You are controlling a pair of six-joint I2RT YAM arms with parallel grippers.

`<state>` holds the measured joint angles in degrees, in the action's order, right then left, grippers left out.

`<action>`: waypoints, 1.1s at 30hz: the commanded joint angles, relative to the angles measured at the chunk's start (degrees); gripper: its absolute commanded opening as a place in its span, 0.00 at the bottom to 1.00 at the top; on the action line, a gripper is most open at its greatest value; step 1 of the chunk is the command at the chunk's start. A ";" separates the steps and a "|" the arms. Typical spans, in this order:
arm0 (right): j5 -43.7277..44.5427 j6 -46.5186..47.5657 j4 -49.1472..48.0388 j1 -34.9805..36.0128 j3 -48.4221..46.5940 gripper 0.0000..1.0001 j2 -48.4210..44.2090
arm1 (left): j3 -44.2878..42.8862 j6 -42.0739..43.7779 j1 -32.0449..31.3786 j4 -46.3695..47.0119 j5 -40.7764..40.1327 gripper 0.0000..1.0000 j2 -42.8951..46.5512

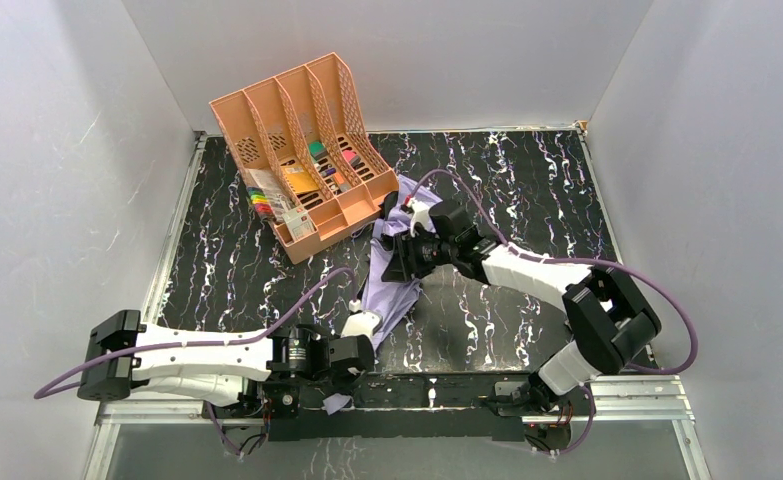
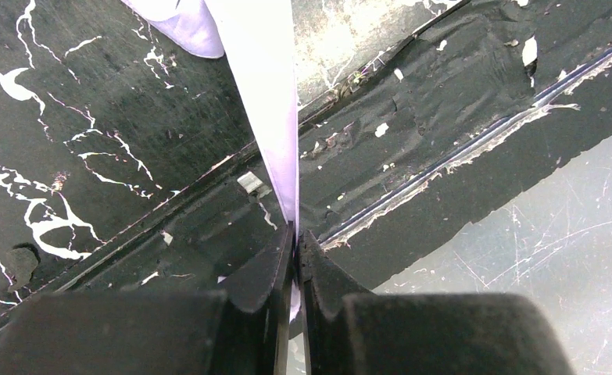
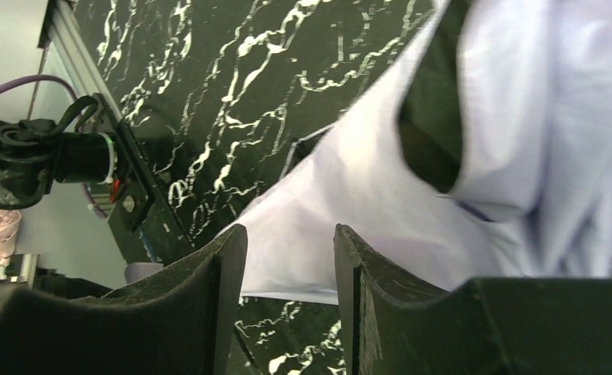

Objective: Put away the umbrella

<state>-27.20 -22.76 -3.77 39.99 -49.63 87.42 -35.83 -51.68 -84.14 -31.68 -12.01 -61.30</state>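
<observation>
The pale lavender umbrella (image 1: 392, 292) lies folded in the middle of the black marble table (image 1: 527, 180), running from the organiser toward the front edge. Its long strap (image 2: 267, 117) stretches taut into my left gripper (image 2: 296, 234), which is shut on the strap at the table's front edge (image 1: 345, 385). My right gripper (image 1: 399, 262) hovers low over the umbrella's upper part. In the right wrist view this gripper (image 3: 289, 234) is open, with the loose lavender fabric (image 3: 381, 187) just beyond its fingertips and its edge showing in the gap.
A peach plastic file organiser (image 1: 297, 150) with coloured items stands at the back left, close to the umbrella's far end. The metal front rail (image 1: 447, 392) and grey walls bound the table. My left arm (image 1: 197, 355) lies along the front edge.
</observation>
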 commanded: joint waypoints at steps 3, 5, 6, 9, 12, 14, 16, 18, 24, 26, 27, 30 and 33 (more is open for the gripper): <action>3.08 -3.52 -1.90 3.88 0.65 0.50 -1.85 | -0.46 0.00 -0.32 -0.29 0.94 0.06 -0.85; 5.08 -4.91 -1.80 4.14 1.23 0.48 -1.01 | -0.51 0.13 -0.32 -0.15 0.79 0.06 -0.97; 6.21 -5.83 -2.04 4.26 1.65 0.47 -0.49 | -0.54 0.09 -0.32 -0.21 0.74 0.06 -1.20; 7.65 -7.84 -4.61 4.55 2.99 0.46 2.25 | -0.71 0.17 -0.32 0.07 0.72 0.07 -1.90; 8.98 -8.76 -6.64 4.66 3.47 0.45 6.27 | -1.46 0.18 -0.32 0.48 0.02 0.11 -2.38; 10.55 -8.67 -6.75 4.72 3.48 0.45 8.54 | -2.51 0.18 -0.32 0.84 -1.74 0.23 -1.85; 13.31 -8.61 -5.93 4.71 3.90 0.44 9.51 | -3.24 -0.14 -0.32 1.52 -4.13 0.41 -0.76; 16.37 -8.27 -3.85 4.61 4.17 0.42 9.61 | -4.21 -0.39 -0.13 2.34 -7.23 0.56 0.59; 22.53 -6.02 4.39 4.49 4.91 0.42 7.98 | -8.33 4.15 6.37 5.58 -9.89 0.71 1.79; 23.95 -4.92 7.39 4.17 5.27 0.42 7.02 | -8.75 6.28 12.12 8.07 -6.91 0.73 2.15; 24.59 -4.32 8.51 4.03 5.52 0.42 6.38 | -8.73 7.27 15.26 9.65 -4.82 0.74 2.41; 25.95 -2.60 12.14 3.17 6.29 0.42 4.10 | -9.35 10.25 23.56 12.99 0.06 0.79 2.47; 26.67 -0.21 15.16 1.55 7.05 0.43 1.28 | -11.75 13.48 29.41 14.36 2.45 0.83 0.48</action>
<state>-6.20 -27.90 0.82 43.70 -44.95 91.59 -43.40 -43.81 -60.49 -20.80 -13.98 -60.16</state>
